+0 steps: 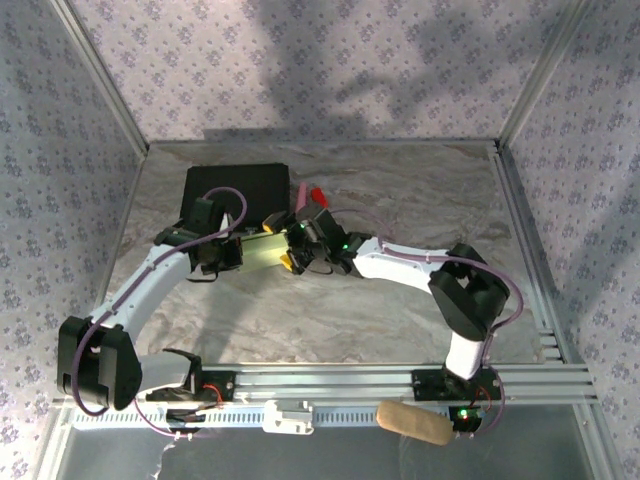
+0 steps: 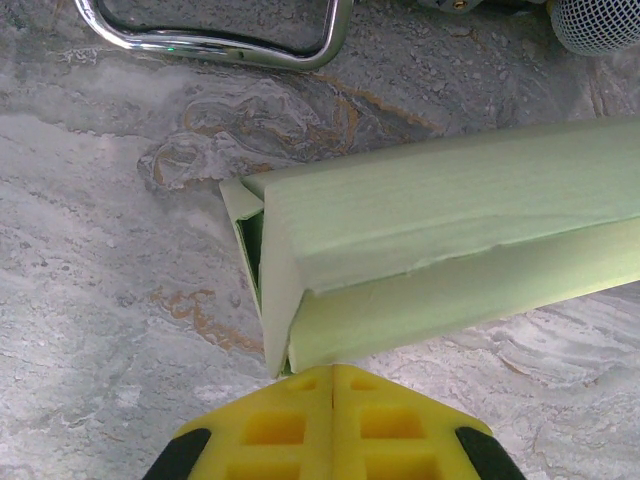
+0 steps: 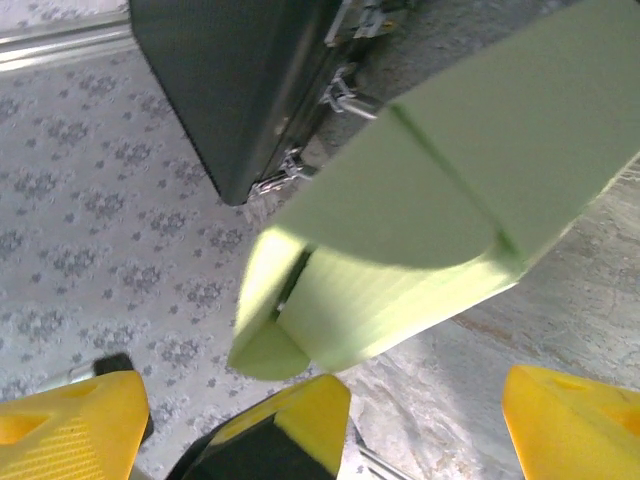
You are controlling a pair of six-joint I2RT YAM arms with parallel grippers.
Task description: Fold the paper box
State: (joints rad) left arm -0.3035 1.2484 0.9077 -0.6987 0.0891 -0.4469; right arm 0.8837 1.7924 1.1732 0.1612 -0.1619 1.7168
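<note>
White-shelled left arm [image 1: 140, 290] and right arm [image 1: 400, 262], black at the joints, trail purple cables [image 1: 228, 190]; their fingertips [image 2: 290, 425] are yellow, pocketed blocks edged black.

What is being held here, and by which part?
Nothing, seemingly: the shut left gripper is just by a lower end corner of the pale green card box; right gripper open.

Bright overhead light; nearby paper box [image 3: 400, 250] blurred.

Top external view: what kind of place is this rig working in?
Most likely a lab test cell: an aluminium frame boxes in the workspace, floral-print sheets serve as walls, and both arms are bolted to a rail at the edge of the marble-patterned tabletop.
</note>
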